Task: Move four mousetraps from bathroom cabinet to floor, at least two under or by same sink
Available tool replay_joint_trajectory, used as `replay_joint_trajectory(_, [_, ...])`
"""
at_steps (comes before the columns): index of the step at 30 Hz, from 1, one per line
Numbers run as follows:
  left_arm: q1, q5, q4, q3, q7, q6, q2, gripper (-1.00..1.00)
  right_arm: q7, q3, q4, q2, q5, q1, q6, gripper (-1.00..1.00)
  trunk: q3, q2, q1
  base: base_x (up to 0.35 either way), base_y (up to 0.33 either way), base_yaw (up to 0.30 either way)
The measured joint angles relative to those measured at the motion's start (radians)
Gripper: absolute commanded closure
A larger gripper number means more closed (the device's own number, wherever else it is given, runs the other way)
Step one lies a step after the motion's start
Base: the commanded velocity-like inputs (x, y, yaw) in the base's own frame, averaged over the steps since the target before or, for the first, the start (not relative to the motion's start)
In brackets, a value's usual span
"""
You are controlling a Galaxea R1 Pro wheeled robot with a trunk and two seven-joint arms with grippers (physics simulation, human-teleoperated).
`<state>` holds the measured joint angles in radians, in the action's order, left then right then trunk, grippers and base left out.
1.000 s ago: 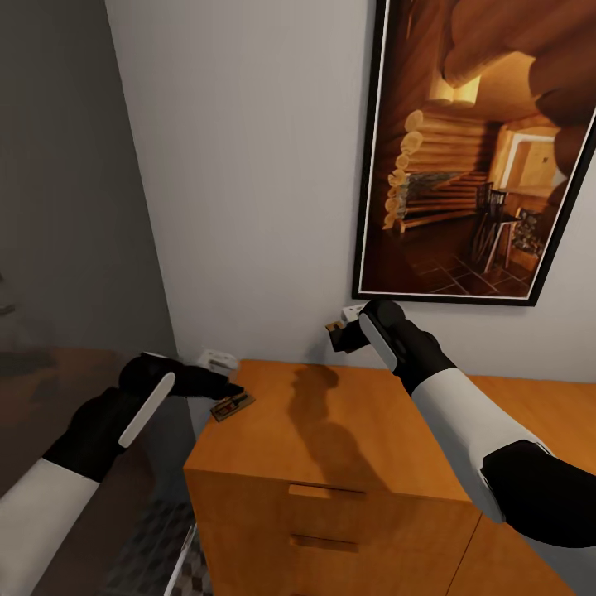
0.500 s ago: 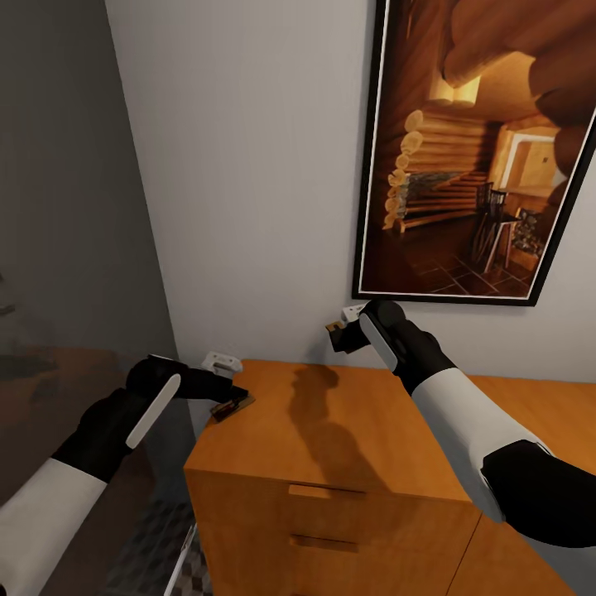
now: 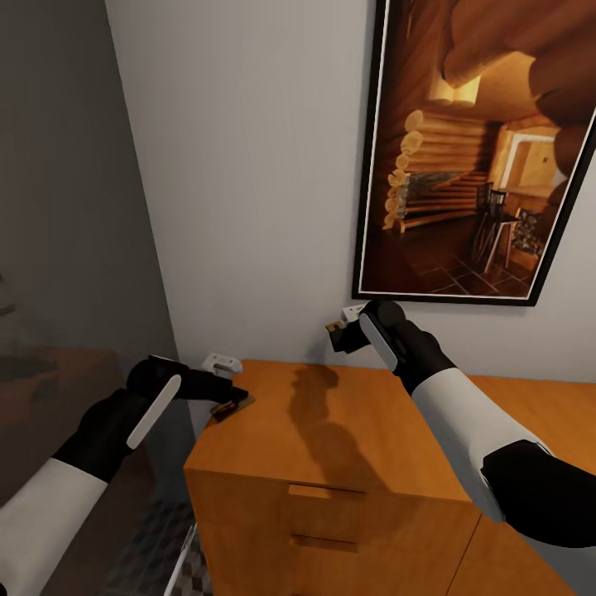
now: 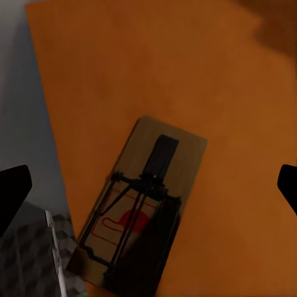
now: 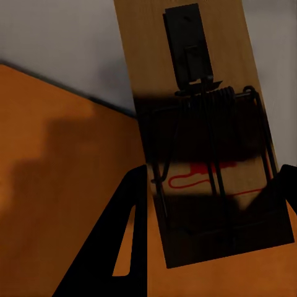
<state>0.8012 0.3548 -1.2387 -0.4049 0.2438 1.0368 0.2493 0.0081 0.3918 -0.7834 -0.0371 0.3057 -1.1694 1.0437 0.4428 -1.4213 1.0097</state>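
Left gripper (image 3: 234,396): fingers spread wide, poised over a mousetrap (image 4: 139,207) lying flat at the corner of the cabinet (image 3: 348,447).
Right gripper (image 3: 343,331): pinching a second mousetrap (image 5: 207,139), held above the cabinet.
Handling: probably light, stiff, thin wood; better gripped by the long edges, away from the wire spring.

I'm facing a plain pale grey wall (image 3: 248,165) with a black-framed picture (image 3: 480,157) of a log-cabin interior hanging on it. To my left stands a darker grey, faintly reflective panel (image 3: 66,207). A white part of each of my grippers shows low against the wall. Down in the corner I glimpse cube-patterned tiles (image 3: 157,546).
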Motion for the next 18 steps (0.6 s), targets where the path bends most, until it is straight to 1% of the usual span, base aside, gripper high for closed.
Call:
replay_joint_trajectory(13, [0.000, -0.002, 0.078, 0.001, -0.001, -0.005, -0.001, -1.00, 0.000, 0.000, 0.001, 0.000, 0.000, 0.000, 0.000, 1.00, 0.000, 0.000, 0.000, 0.000, 0.000, 0.000])
replay_joint_trajectory(18, [0.000, -0.004, 0.096, 0.001, 0.000, -0.010, -0.002, -1.00, 0.000, 0.000, 0.001, 0.000, 0.000, 0.000, 0.000, 1.00, 0.000, 0.000, 0.000, 0.000, 0.000, 0.000])
